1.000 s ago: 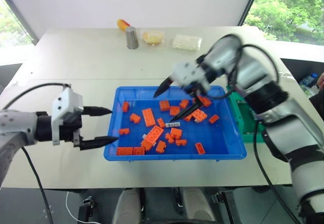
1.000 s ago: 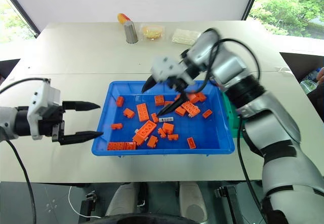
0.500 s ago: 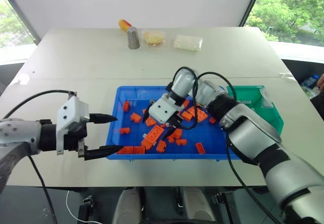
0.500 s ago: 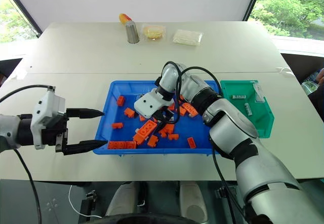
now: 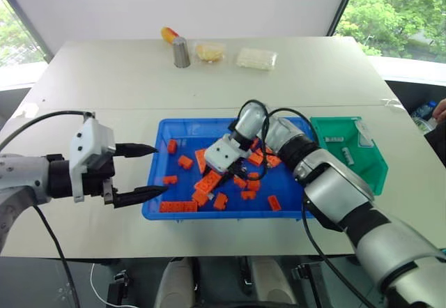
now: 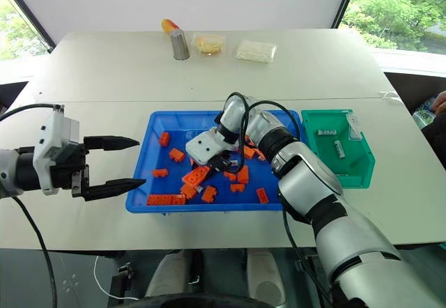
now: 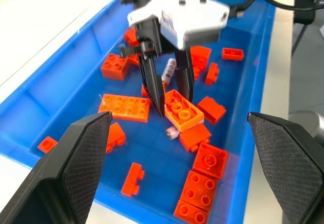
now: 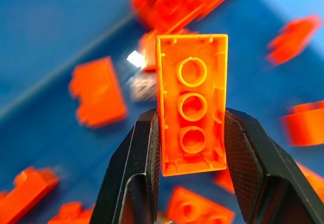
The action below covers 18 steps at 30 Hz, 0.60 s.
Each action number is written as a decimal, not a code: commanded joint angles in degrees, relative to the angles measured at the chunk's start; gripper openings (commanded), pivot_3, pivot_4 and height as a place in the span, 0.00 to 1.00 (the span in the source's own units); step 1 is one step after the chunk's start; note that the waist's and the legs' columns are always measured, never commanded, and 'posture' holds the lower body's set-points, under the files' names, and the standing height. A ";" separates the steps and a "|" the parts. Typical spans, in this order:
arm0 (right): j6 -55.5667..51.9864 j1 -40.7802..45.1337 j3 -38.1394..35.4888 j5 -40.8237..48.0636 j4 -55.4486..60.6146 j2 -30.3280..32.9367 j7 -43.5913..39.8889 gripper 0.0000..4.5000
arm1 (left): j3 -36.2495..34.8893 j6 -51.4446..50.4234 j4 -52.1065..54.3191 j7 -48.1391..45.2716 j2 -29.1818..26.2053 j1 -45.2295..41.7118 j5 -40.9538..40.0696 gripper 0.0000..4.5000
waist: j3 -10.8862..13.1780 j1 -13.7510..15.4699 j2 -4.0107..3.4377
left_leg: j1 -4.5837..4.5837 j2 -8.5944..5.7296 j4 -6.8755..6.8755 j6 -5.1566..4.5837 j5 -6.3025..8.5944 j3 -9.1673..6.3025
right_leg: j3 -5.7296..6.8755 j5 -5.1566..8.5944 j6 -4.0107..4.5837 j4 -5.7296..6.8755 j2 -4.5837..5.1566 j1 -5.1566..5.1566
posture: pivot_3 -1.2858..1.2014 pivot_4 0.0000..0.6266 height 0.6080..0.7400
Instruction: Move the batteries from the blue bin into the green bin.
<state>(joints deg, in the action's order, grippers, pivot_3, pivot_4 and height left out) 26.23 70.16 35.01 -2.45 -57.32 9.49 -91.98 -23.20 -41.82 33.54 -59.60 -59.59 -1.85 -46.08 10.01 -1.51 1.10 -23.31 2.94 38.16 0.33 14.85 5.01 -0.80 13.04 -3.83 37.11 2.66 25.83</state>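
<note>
Two bins sit side by side on the pale table [image 5: 104,78]: the wide blue bin [image 5: 162,209], scattered with orange toy bricks [image 5: 183,162], and to its right, just beside it, the smaller green bin [image 5: 371,172]. At the table's far edge stand a grey metal cup [image 5: 181,52] and two clear food packets [image 5: 256,58]. Left of the blue bin the left gripper [image 5: 145,171] hovers at the tray's left rim with its black fingers spread wide apart and nothing between them. Down in the middle of the blue bin, the right gripper [image 7: 171,89] has its two fingers clamped on the long sides of an orange brick [image 8: 192,105], whose hollow underside with three round tubes faces the right wrist camera. Among the bricks beneath that gripper lies a battery [image 7: 168,71], partly hidden behind the fingers, and a small silvery end [image 7: 172,131] pokes out from under a brick next to it; whether that is another battery cannot be told. Three batteries [image 6: 329,132] lie on the floor of the green bin.
</note>
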 commanded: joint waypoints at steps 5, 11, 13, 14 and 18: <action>-6.42 6.07 -6.26 -2.65 -6.15 -8.67 12.10 0.38 | 1.18 1.75 -0.81 -0.04 -0.06 -1.88 0.98 1.00 | -0.02 -1.01 0.03 | 0.00 0.01 -0.04 0.01 0.00 -0.08 | 0.06 0.02 0.04 0.02 0.00 -0.01 | 0.52 0.24 1.00; -12.92 6.16 -10.00 -4.15 -4.31 -8.47 21.55 0.77 | 2.32 2.22 -1.15 0.56 0.50 -2.43 0.92 1.00 | -0.01 -0.98 0.06 | -0.06 -0.01 -0.04 0.13 -0.06 -0.12 | 0.11 0.04 0.07 0.00 0.11 0.00 | 0.52 0.24 1.00; -23.00 3.15 -12.17 -2.47 3.99 -5.02 20.79 0.77 | 3.11 2.45 -0.85 1.19 1.29 -2.78 1.00 1.00 | -0.01 -0.91 0.06 | -0.06 -0.01 -0.04 0.13 -0.07 -0.14 | 0.11 0.04 0.07 0.01 0.10 0.01 | 0.52 0.24 1.00; -30.50 -0.18 -12.90 -1.17 11.45 -2.50 19.03 0.77 | 3.48 2.15 -0.84 1.54 1.56 -3.26 0.69 1.00 | -0.03 -0.73 0.09 | -0.06 -0.01 -0.05 0.13 -0.06 -0.17 | 0.11 0.04 0.07 0.00 0.11 0.00 | 0.52 0.24 1.00; -54.77 -16.68 -11.63 2.18 45.72 10.53 12.79 0.77 | 5.16 2.05 -2.70 0.55 1.47 -5.25 0.67 1.00 | -0.10 0.74 0.22 | -0.10 -0.08 -0.06 0.12 -0.06 -0.36 | 0.12 0.04 0.06 -0.12 0.11 -0.14 | 0.52 0.24 1.00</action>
<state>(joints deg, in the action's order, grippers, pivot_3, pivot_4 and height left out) -18.87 56.28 22.90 -2.76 -24.00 18.01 -76.70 -18.22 -40.53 31.18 -58.60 -57.85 -5.93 -45.53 9.91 -0.77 1.31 -23.41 2.82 38.10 0.45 14.79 4.64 -0.68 13.08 -3.76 36.99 2.77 25.68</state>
